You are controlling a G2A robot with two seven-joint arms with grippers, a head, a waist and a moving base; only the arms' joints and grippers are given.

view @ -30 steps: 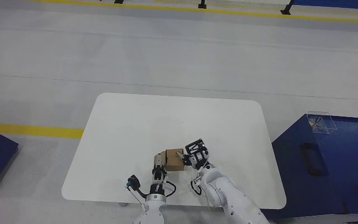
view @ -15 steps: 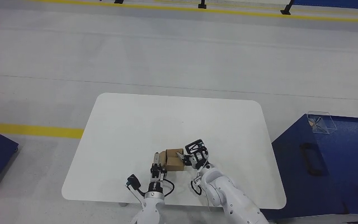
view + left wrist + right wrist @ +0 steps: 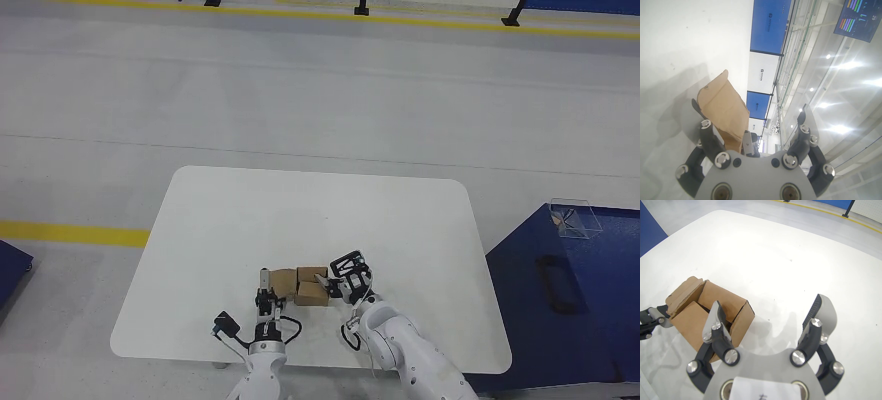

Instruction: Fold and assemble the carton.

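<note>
Near the table's [image 3: 400,215] front edge, carton [image 3: 300,287], left gripper [image 3: 264,285] spread wide beside its raised flap [image 3: 721,106], right gripper [image 3: 768,300] apart, right wrist view revealing one finger [image 3: 717,313] inside the open top

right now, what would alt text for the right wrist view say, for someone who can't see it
A small brown cardboard carton, half folded with its top open, sits on a white round-cornered table. The open right claw has one finger over the carton's opening, and the left claw's fingertip is at its far flap.
</note>
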